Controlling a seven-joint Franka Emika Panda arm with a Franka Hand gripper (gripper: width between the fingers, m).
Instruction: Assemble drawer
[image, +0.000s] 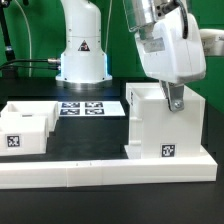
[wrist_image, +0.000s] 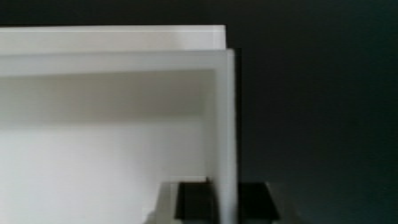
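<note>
Three white plastic parts of the drawer were seen on the black tabletop (image: 100, 140). The large boxy white plastic housing (image: 160, 130) was set on the right, against the long low white border wall (image: 100, 172) that was laid along the near edge. A black-and-white square tag (image: 168, 152) was shown on its near face. The smaller shallow white plastic tray (image: 25, 125) was placed on the left, well apart from the housing, and a like tag was borne on its near face too. Between them, farther back, the flat marker board (image: 90, 107) was laid in front of the arm's white base (image: 82, 55).

The gripper (image: 175, 100) was lowered onto the top edge of the housing. In the wrist view, a thin upright wall of the housing (wrist_image: 107, 130) was seen between the two black fingers (wrist_image: 191, 200) of the gripper (wrist_image: 222, 200), one finger close on each side. The wall was actually pinched.
</note>
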